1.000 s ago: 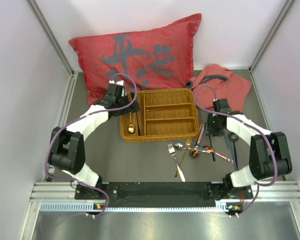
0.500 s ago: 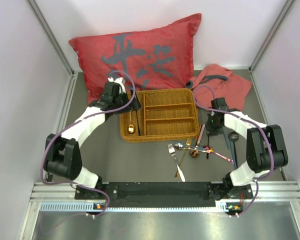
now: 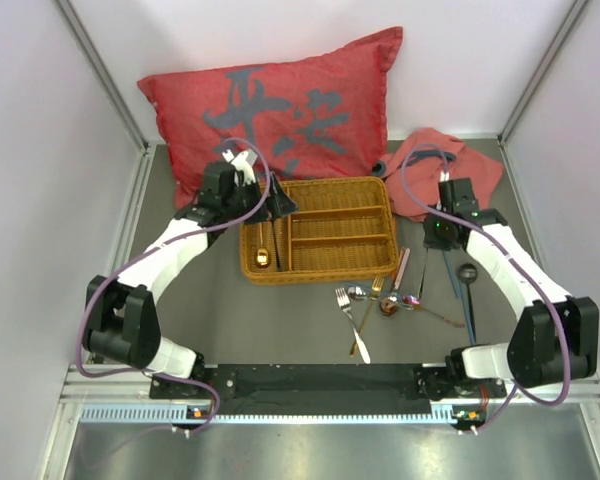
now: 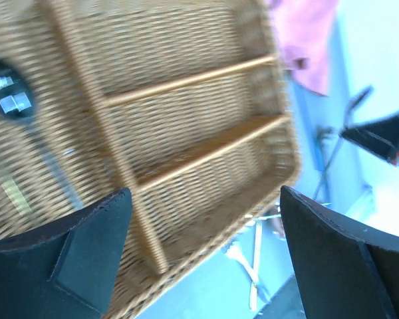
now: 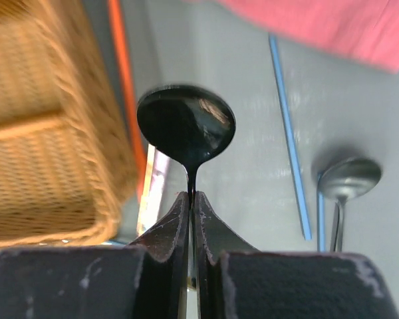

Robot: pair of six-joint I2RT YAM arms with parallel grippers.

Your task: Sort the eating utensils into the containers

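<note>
One black spoon (image 5: 186,126) is pinched at its thin neck by the clenched right pincer (image 5: 189,199), just beside the wicker tray (image 5: 86,133). Light, stiff and slick, it is judged likely to swivel; the left pincer (image 4: 206,246) is spread empty.

Two arms of white shells (image 3: 170,252) and black joints (image 3: 130,325), purple cables (image 3: 402,180) looped alongside, matte black tapered fingers (image 5: 165,232).

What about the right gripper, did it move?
Yes. In the top view the right gripper, shut on a black spoon, moved toward the pink cloth at the back.
</note>
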